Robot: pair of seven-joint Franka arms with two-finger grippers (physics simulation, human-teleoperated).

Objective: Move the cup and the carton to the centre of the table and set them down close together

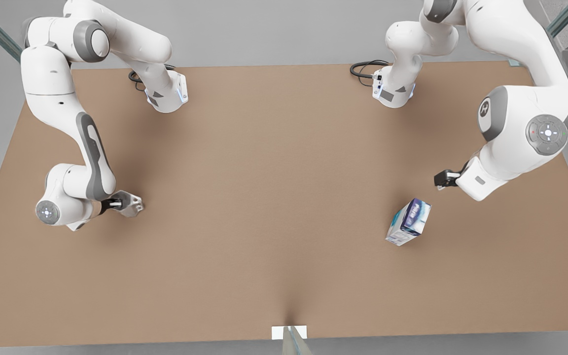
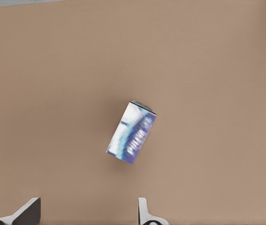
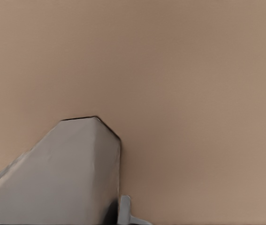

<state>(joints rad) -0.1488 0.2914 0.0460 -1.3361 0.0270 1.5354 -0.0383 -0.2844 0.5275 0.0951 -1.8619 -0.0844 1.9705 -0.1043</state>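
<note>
Surface: brown matte table (image 1: 274,197) runs across my front view, with grey floor around its edges.

Carton: I see the white, light blue and dark blue carton (image 1: 408,222) on the table toward the front view's right, well away from the centre and turned at an angle to the table's edges. In the left wrist view the carton (image 2: 132,132) sits free on the bare brown top, with nothing touching it.

Left gripper: my left gripper (image 1: 443,179) hangs over the table at the front view's right, near the carton but apart from it. In the left wrist view two fingertips (image 2: 144,212) stand wide apart with nothing between them, and the carton lies ahead of the left gripper (image 2: 86,213).

Cup: the silver-grey faceted cup (image 1: 128,203) is at the front view's left, far from the carton and from the table's centre. In the right wrist view the cup (image 3: 62,178) fills the near corner as a big grey angular shape.

Right gripper: my right gripper (image 1: 116,203) is at the cup on the front view's left. One pale fingertip (image 3: 124,210) sits right against the cup's side; I cannot tell whether the fingers are actually clamped on it.

Cup height: I cannot tell whether the cup rests on the table or is raised off it.
</note>
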